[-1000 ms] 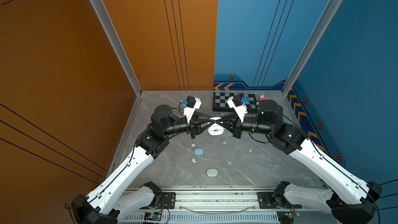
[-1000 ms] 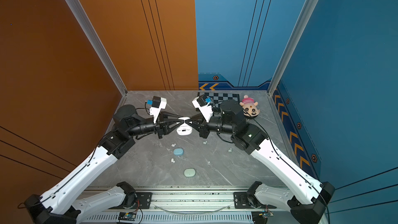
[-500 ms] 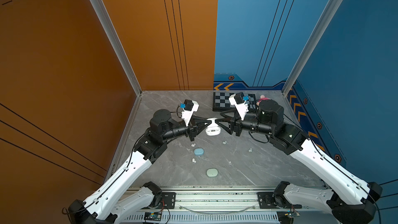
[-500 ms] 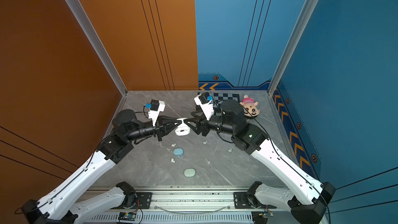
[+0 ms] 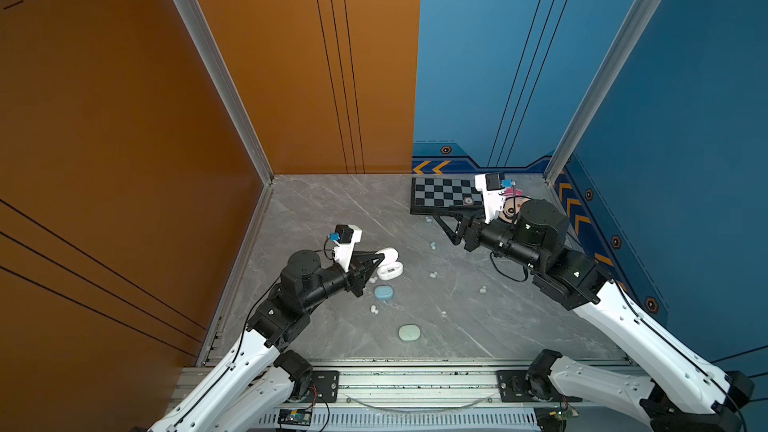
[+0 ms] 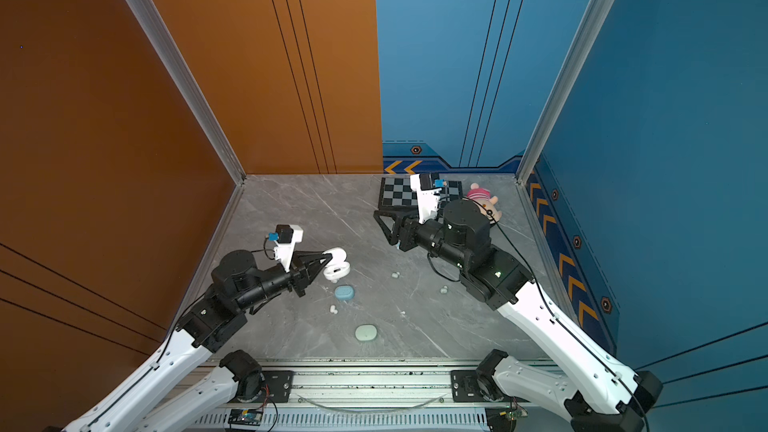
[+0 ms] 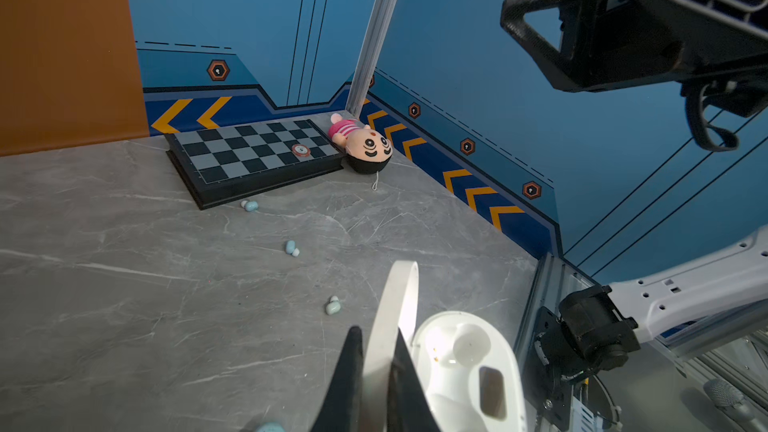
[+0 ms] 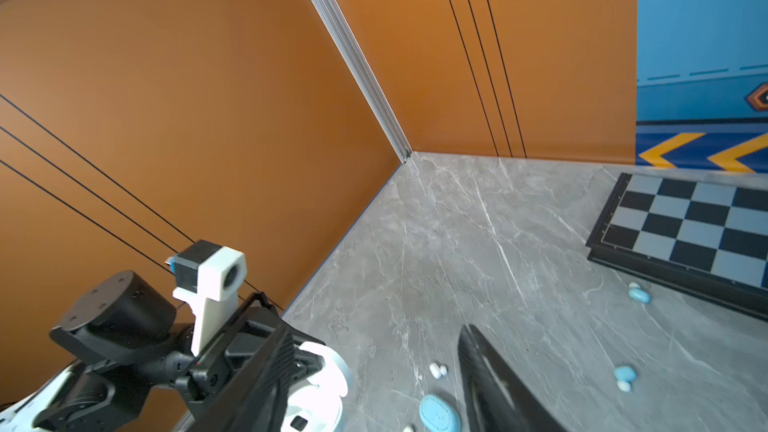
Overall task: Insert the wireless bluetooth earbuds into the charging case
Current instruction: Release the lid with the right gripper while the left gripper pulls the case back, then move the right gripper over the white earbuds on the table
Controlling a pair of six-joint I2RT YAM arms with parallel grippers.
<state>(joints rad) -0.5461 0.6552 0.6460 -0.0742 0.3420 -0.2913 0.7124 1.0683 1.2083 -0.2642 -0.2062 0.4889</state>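
Nearest us a mint case point(image 5: 409, 332) lies on the desk point(image 5: 332, 209); beyond it sits a blue case point(image 5: 383, 292); our left end effector point(image 5: 380, 260) pinches the raised lid of the open white charging case point(image 5: 390, 271); the earbuds point(image 5: 433, 275) lie scattered loose on the desk; farther back our right end effector point(image 5: 440, 224) stands wide, holding nothing, before the chessboard point(image 5: 444, 195).

Both top views overlook the table point(image 5: 332, 218) from high; wrist views, low, share the chessboard point(image 7: 249, 153).

Right fingers point(image 8: 486, 380) released case point(image 5: 390, 271), withdrew; left fingers point(image 7: 347, 380) retracted.
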